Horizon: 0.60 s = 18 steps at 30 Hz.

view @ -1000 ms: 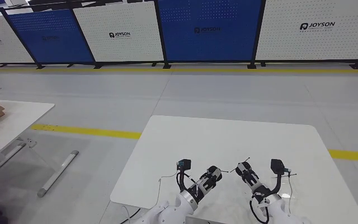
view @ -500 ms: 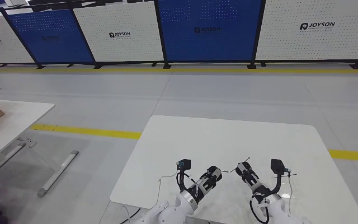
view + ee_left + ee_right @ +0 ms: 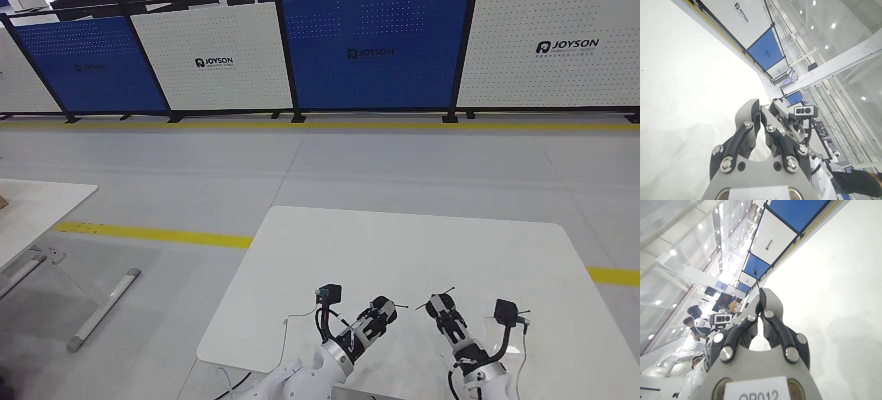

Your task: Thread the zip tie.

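Step in hand, as I judge it: lining up tail & head before the feed-through; tie not yet threaded.

The right gripper [image 3: 761, 293] has its fingers pressed onto a zip tie [image 3: 757, 283]. It pinches the strap just below the head [image 3: 755, 271], which pokes out past the fingertips, free in the air. The left gripper [image 3: 760, 110] is pressed together too, w/ a thin black tip [image 3: 766, 105] sticking out at the pads. That's the end of a separate tie.

In the top view both grippers hang over the near part of the table [image 3: 400, 240], side by side, near each other but apart. Tip & head aren't touching.

Next move calls for closing the gap slowly, tip aimed square at the head's slot. The slot is too small to make out, so a wrist turn may be needed first. The strap looks thin & springy; a skewed push would prob. bend it, not feed it.

Count:
- 2 grippers, both clamped
- 2 zip ties (1 in each gripper, 3 free ends seen)
- 1 work table
- 1 second table [image 3: 40, 210] at the far left edge
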Tool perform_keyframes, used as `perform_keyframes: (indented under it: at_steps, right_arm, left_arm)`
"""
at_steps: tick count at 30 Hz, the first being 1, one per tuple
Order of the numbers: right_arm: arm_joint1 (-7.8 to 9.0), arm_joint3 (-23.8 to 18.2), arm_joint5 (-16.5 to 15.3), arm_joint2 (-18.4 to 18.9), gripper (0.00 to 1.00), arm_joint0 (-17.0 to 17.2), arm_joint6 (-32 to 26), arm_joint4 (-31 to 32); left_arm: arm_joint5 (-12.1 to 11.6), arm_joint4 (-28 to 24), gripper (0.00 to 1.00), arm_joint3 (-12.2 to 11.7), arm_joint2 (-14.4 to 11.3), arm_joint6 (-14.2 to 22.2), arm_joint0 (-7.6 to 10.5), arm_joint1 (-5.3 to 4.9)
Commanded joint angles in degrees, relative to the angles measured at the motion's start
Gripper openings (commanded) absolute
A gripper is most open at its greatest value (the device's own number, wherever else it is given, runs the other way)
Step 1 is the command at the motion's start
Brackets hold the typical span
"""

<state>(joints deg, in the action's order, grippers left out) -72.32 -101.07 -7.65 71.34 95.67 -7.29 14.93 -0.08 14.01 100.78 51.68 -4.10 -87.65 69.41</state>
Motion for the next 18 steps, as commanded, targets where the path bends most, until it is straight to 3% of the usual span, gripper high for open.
perform_keyframes:
  at_steps: [1,13,18]
  right_arm:
    - [-0.14,1.1,-0.2,-0.4,0.00,-0.8,-0.8,-2.1]
    - [-0.14,1.2,-0.3,-0.3,0.00,-0.8,0.2,-1.0]
    - [-0.38,2.1,-3.3,-1.5,0.00,0.2,4.3,1.0]
  left_arm:
    - [0.0,0.0,0.00,0.0,0.0,0.0,0.00,0.00]
    - [0.0,0.0,0.00,0.0,0.0,0.0,0.00,0.00]
    - [0.0,0.0,0.00,0.0,0.0,0.0,0.00,0.00]
